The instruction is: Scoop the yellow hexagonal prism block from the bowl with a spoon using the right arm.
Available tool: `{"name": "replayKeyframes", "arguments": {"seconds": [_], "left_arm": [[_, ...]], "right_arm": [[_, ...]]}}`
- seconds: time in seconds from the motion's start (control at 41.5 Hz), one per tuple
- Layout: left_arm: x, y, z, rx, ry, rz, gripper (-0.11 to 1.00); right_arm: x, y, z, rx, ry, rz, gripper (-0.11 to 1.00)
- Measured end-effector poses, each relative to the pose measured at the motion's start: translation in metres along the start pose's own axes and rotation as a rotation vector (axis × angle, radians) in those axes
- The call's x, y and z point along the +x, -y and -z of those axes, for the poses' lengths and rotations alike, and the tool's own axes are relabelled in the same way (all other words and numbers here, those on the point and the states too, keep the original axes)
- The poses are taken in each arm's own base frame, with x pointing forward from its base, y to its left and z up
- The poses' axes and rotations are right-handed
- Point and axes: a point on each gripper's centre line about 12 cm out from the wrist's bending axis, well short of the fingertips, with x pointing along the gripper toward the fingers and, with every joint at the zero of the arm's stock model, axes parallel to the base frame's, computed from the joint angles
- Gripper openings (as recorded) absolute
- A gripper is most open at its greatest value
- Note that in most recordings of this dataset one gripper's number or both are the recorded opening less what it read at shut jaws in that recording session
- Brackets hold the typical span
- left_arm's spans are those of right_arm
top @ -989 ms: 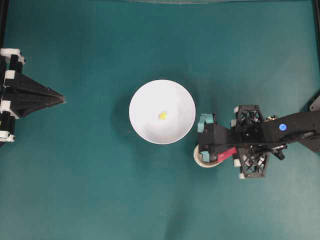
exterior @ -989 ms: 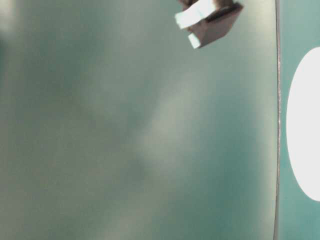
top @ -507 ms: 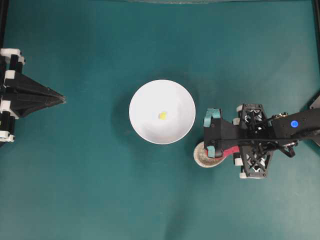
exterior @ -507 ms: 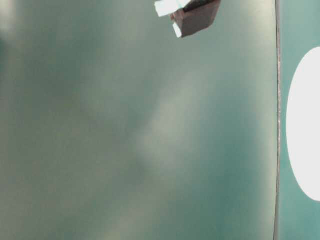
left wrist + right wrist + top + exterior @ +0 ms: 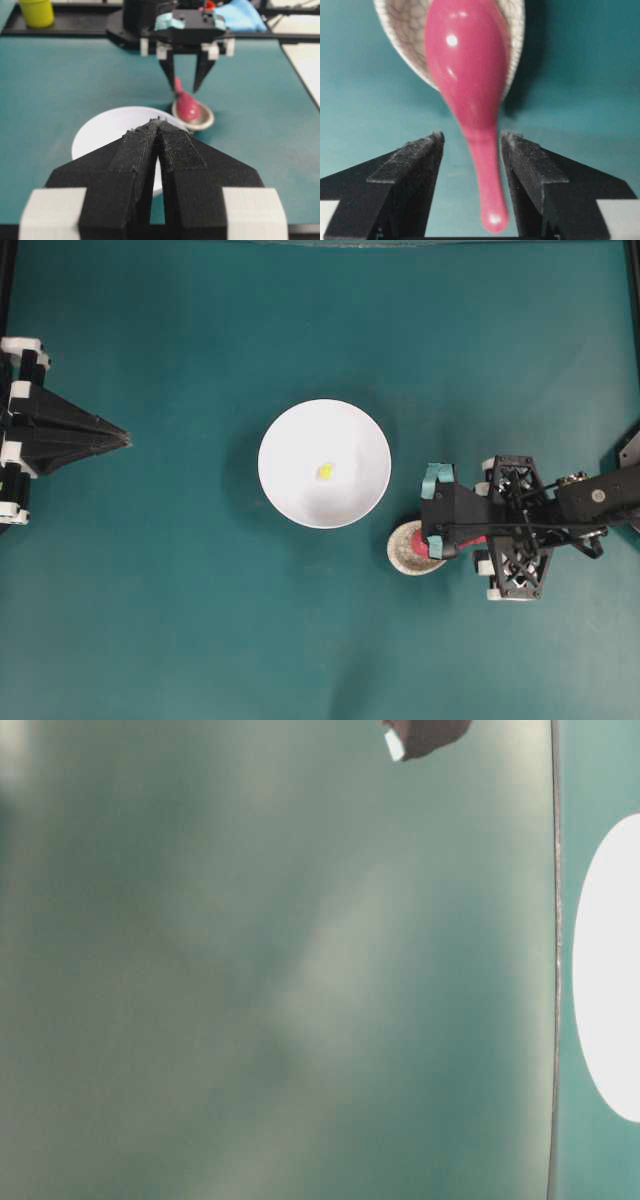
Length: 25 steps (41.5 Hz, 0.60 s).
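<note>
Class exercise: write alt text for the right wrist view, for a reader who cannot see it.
A glossy pink spoon lies with its scoop on a crackled beige rest, its handle pointing between the open black fingers of the right gripper, which do not touch it. Teal table behind.

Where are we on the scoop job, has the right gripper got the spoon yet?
Done: the right gripper is lined up, its open jaws either side of the pink-red spoon handle. In hand: the grasp itself; the jaws have not closed, and the spoon lies in its speckled rest. Left: close, lift, then scoop the yellow hexagonal block sitting in the white bowl. The left gripper is parked shut.
</note>
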Motion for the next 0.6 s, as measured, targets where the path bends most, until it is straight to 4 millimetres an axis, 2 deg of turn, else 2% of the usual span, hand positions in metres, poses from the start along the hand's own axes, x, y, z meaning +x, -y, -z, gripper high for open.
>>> {"name": "replayKeyframes", "arguments": {"seconds": [0.603], "left_arm": [[0.0,0.0,0.0,0.003,0.0,0.0,0.0]], "right_arm": [[0.0024,0.0076,-0.0004,-0.006,0.031,0.054,0.44]]}}
